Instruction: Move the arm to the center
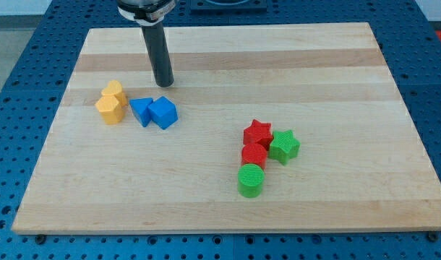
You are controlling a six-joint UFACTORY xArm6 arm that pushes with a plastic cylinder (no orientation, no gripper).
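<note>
My tip rests on the wooden board in its upper left part, just above the two blue blocks. A blue cube and a blue triangular block touch each other below the tip. Left of them two yellow blocks touch, one nearer the view's top and one below it. Right of the centre lies a cluster: a red star, a green star, a red cylinder and a green cylinder.
The board lies on a blue perforated table. The arm's dark body hangs over the board's top edge at upper left.
</note>
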